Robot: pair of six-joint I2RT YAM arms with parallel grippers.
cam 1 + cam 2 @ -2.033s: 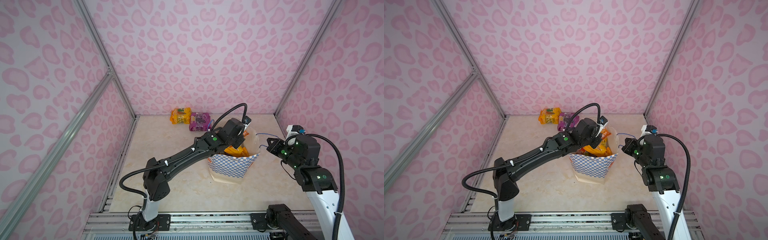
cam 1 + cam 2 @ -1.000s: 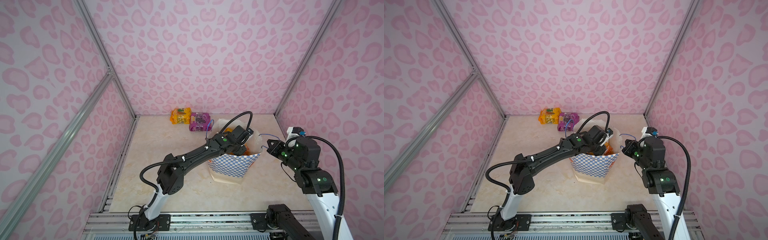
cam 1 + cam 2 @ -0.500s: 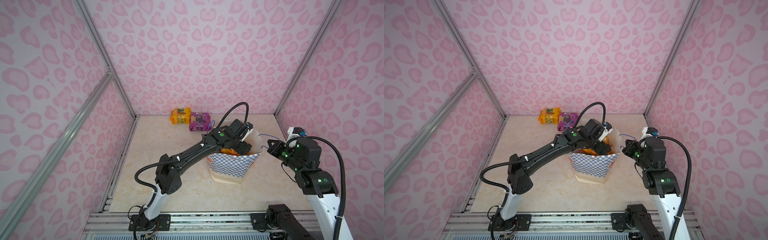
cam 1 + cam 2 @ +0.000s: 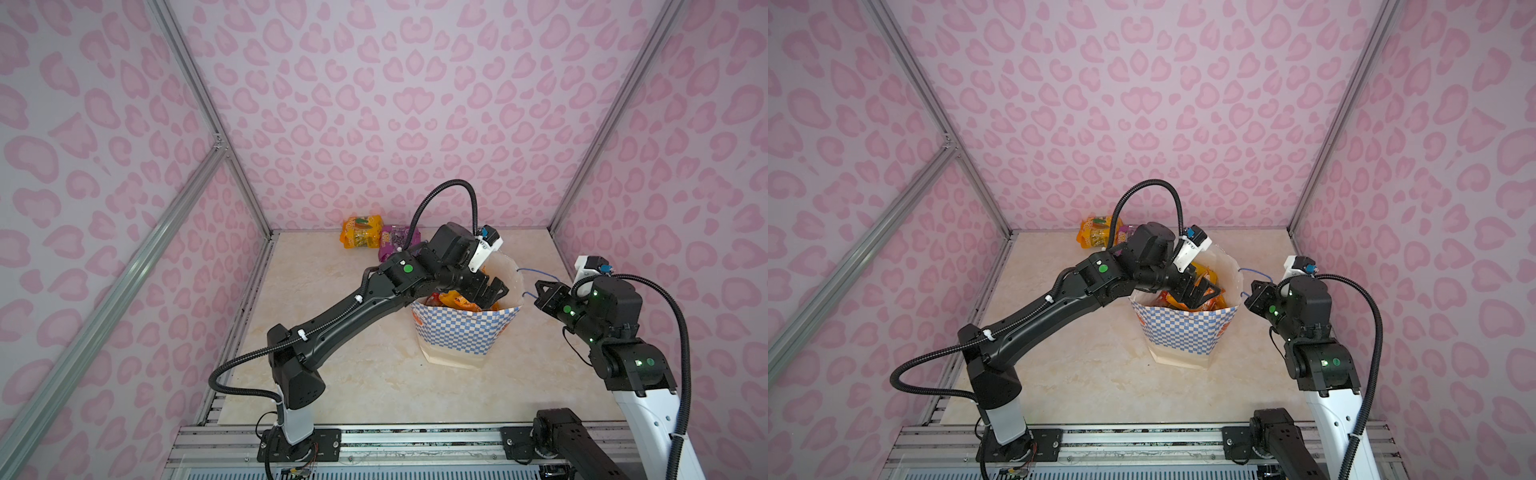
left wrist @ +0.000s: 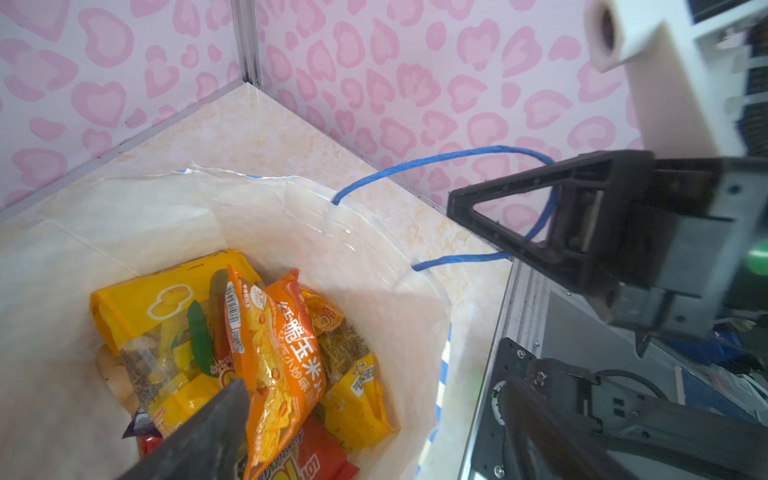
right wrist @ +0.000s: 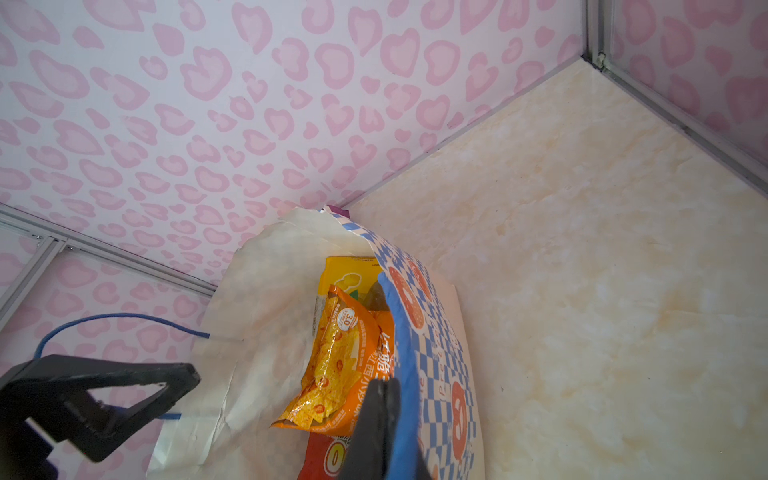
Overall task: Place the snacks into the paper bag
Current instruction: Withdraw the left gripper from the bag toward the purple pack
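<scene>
Two stray snacks [image 4: 360,232] lie beyond the left pincer [image 4: 494,296], spread wide and empty over the paper bag [image 4: 461,332]; right pincer [image 4: 537,293] pinches its blue cord [image 5: 440,157].

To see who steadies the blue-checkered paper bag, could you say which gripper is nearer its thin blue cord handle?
Right. The right gripper is shut on the blue handle, just outside the bag; the left gripper hangs open over the bag's mouth.
</scene>
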